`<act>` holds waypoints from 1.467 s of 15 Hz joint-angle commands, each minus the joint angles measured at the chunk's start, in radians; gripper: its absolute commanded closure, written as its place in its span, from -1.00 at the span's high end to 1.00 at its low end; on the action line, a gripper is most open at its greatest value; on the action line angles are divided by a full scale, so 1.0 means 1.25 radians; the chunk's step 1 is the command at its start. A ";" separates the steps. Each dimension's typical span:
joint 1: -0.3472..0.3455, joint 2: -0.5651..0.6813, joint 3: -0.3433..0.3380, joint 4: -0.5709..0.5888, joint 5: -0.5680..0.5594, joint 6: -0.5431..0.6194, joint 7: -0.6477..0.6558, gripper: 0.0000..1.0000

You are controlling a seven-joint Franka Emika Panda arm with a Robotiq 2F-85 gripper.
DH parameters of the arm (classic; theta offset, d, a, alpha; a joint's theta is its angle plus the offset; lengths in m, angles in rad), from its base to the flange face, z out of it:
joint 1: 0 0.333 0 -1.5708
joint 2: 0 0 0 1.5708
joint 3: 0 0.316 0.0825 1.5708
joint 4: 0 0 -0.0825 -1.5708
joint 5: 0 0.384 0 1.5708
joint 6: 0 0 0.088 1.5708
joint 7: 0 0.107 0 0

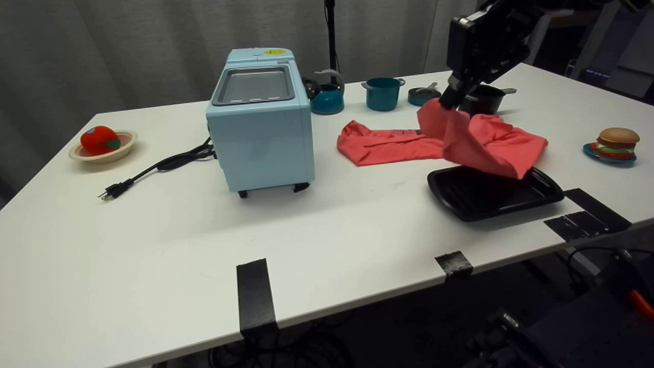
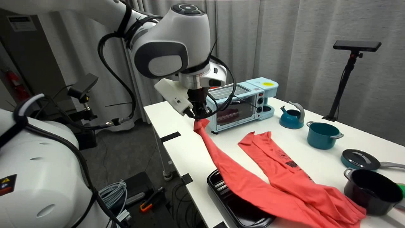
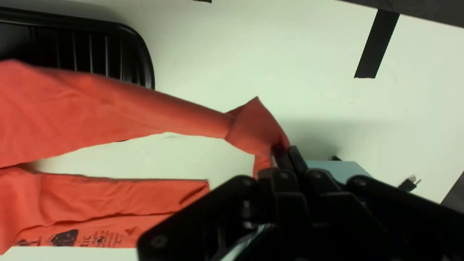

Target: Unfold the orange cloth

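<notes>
While the end effector point(image 3: 286, 150) pinches one end, the orange cloth point(image 2: 269, 197) slopes below it.

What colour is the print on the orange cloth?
Black; the print shows best in the wrist view.
</notes>
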 commanded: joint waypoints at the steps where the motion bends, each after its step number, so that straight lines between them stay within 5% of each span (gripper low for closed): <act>1: 0.013 0.033 0.046 0.000 0.011 0.012 0.006 -0.99; 5: 0.008 0.067 0.081 0.000 0.012 0.031 0.009 -0.99; 6: 0.005 0.073 0.087 0.000 0.010 0.037 0.012 -0.45; 7: 0.005 0.077 0.088 0.000 0.010 0.040 0.013 -0.42; 12: 0.003 0.076 0.071 0.001 0.021 0.050 0.006 0.35; 13: 0.071 0.084 -0.006 0.001 -0.025 0.068 0.038 0.47; 17: 0.087 0.102 -0.090 0.028 -0.047 0.108 0.030 0.99; 22: 0.087 0.181 -0.185 0.114 -0.047 0.167 0.016 1.00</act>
